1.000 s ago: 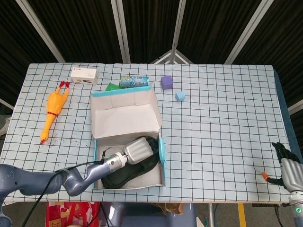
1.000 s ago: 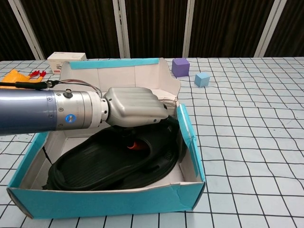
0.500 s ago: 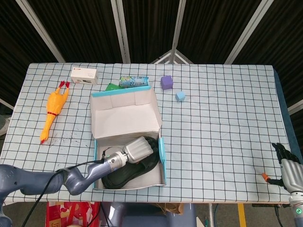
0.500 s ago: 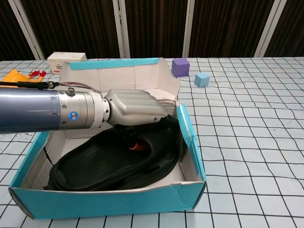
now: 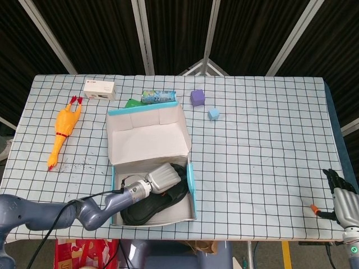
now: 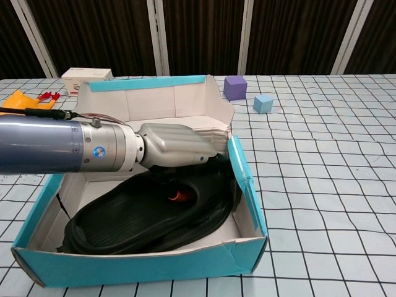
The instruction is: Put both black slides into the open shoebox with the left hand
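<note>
Left hand [image 6: 176, 151] is down inside the shoebox [image 6: 247, 192], fingers curled over the black slides [image 6: 142, 213] lying on its floor; whether it grips them can't be told. Right hand [image 5: 339, 193] hangs at the table's [image 5: 269, 140] edge, fingers open, holding nothing.

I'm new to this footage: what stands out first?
The left hand reaches into the open shoebox at the table's near left, over the black slides lying inside. A yellow rubber chicken lies on the far left, and the right hand hangs off the table's right corner.
</note>
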{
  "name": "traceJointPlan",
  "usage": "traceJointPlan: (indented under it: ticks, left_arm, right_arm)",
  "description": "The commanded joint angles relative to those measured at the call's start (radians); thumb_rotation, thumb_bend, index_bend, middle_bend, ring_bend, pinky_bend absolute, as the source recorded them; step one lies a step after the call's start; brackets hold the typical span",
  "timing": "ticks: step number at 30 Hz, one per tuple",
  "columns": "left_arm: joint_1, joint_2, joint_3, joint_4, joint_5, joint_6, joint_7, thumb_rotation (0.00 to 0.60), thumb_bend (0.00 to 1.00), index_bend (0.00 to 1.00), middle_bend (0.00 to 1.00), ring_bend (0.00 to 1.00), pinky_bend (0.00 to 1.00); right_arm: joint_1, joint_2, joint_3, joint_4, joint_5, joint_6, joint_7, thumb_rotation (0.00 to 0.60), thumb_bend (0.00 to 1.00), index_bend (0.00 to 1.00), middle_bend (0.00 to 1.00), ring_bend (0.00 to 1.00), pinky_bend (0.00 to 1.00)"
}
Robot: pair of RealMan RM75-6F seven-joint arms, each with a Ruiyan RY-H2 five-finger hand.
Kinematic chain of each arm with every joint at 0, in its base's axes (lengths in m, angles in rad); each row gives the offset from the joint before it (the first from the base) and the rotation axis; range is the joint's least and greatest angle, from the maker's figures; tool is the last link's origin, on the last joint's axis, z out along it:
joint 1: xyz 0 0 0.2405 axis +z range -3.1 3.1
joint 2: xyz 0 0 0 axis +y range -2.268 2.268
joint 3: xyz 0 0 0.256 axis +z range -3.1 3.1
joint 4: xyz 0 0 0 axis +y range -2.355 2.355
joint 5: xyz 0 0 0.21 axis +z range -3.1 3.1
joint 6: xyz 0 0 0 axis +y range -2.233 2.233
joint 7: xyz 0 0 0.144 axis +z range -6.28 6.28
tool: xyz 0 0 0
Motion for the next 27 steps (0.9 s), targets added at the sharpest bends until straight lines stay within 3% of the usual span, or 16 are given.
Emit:
traceJointPlan:
  ticks: [1,7,11,14,19,27]
  left_arm:
    - [-0.008,0.0,0.001,-0.002,-0.023,-0.016,-0.002,0.6,0.41,0.19,0.36,0.25,0.58]
    - [-0.017,0.015,-0.006,-0.026,-0.038,-0.005,0.011,0.6,0.4,0.18,0.36,0.25,0.57]
    - [-0.026,0.028,0.007,-0.038,-0.052,-0.008,0.038,0.6,0.3,0.16,0.3,0.21,0.54]
    - [-0.035,0.038,0.017,-0.049,-0.078,-0.016,0.056,0.6,0.23,0.11,0.23,0.13,0.45]
    - [-0.054,0.054,0.023,-0.067,-0.124,-0.008,0.092,0.6,0.19,0.06,0.15,0.08,0.43]
    - [-0.08,0.07,0.038,-0.096,-0.188,0.016,0.151,0.6,0.15,0.04,0.12,0.06,0.37]
  right_arm:
    - [0.001,0.001,0.0,0.0,0.0,-0.002,0.001,0.6,0.25,0.0,0.02,0.1,0.13]
    - [-0.003,0.001,-0.004,-0.001,-0.004,0.0,0.004,0.6,0.24,0.0,0.02,0.1,0.13]
    - [-0.004,0.002,-0.005,-0.001,-0.008,0.001,0.006,0.6,0.25,0.0,0.02,0.1,0.13]
    - [-0.005,0.002,-0.005,0.0,-0.008,0.002,0.006,0.6,0.24,0.0,0.02,0.1,0.13]
    - [-0.005,0.001,-0.005,-0.001,-0.008,0.002,0.005,0.6,0.25,0.0,0.02,0.1,0.13]
    - [-0.002,0.003,-0.002,-0.001,-0.007,0.0,0.006,0.6,0.24,0.0,0.02,0.1,0.13]
